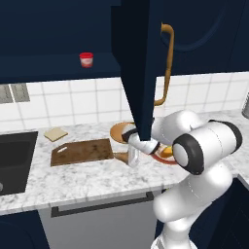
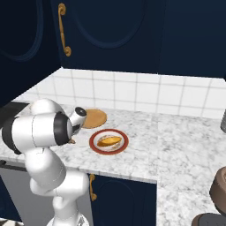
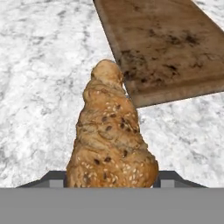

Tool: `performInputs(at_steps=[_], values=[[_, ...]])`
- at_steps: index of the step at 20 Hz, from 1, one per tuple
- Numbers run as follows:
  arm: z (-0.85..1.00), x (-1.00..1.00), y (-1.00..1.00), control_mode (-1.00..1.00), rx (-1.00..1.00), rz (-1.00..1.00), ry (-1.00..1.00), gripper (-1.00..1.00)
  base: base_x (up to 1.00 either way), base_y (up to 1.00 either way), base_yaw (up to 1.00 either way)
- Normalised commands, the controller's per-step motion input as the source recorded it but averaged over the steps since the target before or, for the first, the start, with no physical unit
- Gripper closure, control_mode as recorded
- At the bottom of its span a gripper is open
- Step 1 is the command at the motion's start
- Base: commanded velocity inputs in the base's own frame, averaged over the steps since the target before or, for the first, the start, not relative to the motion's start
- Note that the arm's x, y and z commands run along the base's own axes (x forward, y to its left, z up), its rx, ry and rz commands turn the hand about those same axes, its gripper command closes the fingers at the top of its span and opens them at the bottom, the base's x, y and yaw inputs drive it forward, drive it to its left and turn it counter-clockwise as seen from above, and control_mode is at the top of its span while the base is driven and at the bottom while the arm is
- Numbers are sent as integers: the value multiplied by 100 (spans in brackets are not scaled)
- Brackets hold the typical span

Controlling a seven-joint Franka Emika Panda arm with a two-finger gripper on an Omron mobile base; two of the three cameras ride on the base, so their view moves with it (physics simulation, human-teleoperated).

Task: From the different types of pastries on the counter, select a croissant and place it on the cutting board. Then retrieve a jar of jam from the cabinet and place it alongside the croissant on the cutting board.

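My gripper (image 3: 111,178) is shut on the croissant (image 3: 109,140), a golden-brown, dark-speckled pastry that stands up between the two fingertips. In the left base view the gripper (image 1: 132,158) hangs low over the counter (image 1: 97,177), just right of the cutting board (image 1: 81,151), with the croissant (image 1: 122,156) at its tip. A corner of the dark brown board (image 3: 166,48) lies just beyond the croissant. The jar of jam (image 1: 86,59), red-lidded, stands on the shelf of the open navy cabinet (image 1: 48,63).
The open cabinet door (image 1: 138,63) with its orange handle (image 1: 168,63) hangs right above the hand. A bread slice (image 1: 55,133) lies behind the board, and a round tan plate (image 1: 119,130) and a red-rimmed plate (image 2: 108,141) holding an orange pastry are nearby. A black sink (image 1: 14,160) is at left.
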Motion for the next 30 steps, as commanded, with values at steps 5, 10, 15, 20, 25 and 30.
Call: performInputs(at_steps=[5, 10, 15, 20, 25, 30], values=[[1, 30, 42, -100, 5, 0, 0, 100, 0, 0, 0], [-11, 39, 33, -100, 17, 3, -2, 100, 0, 0, 0], [-10, 45, 32, -100, 11, 1, 0, 100, 0, 0, 0], [2, 28, 26, -100, 3, 0, 0, 100, 0, 0, 0], [30, -5, 10, -100, 2, 0, -2, 100, 0, 0, 0], [11, 19, 37, -100, 2, 0, 0, 100, 0, 0, 0]])
